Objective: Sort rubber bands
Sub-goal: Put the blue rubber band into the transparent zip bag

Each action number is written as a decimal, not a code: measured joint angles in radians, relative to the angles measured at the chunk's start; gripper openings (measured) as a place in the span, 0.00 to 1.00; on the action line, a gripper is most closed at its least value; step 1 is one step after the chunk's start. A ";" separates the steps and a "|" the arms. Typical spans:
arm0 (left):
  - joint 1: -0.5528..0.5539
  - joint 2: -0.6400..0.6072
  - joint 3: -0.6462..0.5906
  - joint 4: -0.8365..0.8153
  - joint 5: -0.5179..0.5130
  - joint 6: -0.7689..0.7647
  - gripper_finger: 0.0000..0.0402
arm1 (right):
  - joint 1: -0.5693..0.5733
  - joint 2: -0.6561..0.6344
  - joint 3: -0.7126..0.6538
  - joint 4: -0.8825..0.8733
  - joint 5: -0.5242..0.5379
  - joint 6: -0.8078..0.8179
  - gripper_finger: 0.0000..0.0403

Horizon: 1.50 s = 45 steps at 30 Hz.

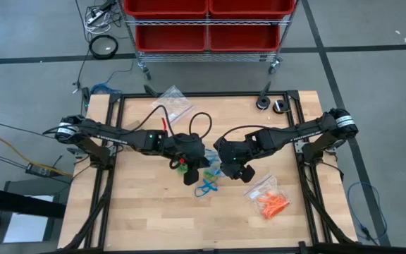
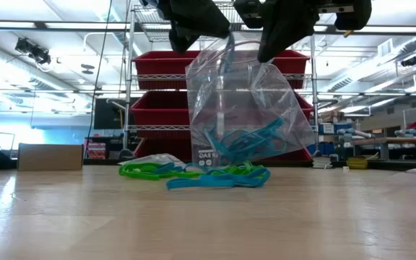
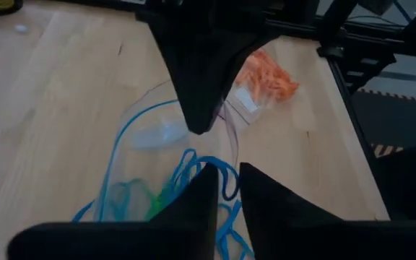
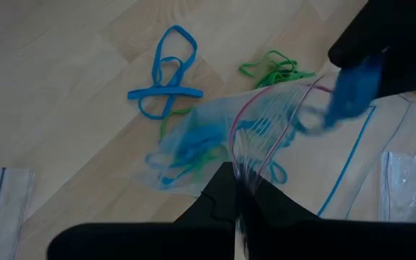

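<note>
Near the middle of the desk [image 1: 154, 219], the right claw [image 4: 238, 189] is clenched on the rim of a clear bag [image 2: 248, 108] that hangs above the wood with blue rubber bands [image 2: 248, 142] inside. The left claw [image 3: 222, 189], fingers slightly parted, sits at the bag's mouth; whether it grips anything I cannot tell. More blue and green bands [image 2: 193, 173] lie on the desk under the bag, and orange bands [image 1: 272, 203] lie toward the right edge.
</note>
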State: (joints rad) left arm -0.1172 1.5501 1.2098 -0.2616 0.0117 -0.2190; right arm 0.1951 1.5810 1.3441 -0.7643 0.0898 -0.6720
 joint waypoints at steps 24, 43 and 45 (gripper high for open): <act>-0.178 0.000 -0.085 -0.127 -0.118 0.004 0.37 | 0.000 0.000 0.000 0.002 -0.007 0.014 0.00; -0.306 0.411 -0.335 0.600 -0.291 -0.262 0.37 | 0.000 0.000 0.000 -0.002 -0.015 -0.013 0.00; -0.305 0.433 -0.321 0.610 -0.317 -0.263 0.37 | 0.001 0.000 0.000 -0.004 -0.029 -0.013 0.00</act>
State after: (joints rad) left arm -0.4225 1.9827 0.8890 0.3485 -0.3049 -0.4823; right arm 0.1963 1.5814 1.3441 -0.7681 0.0613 -0.6853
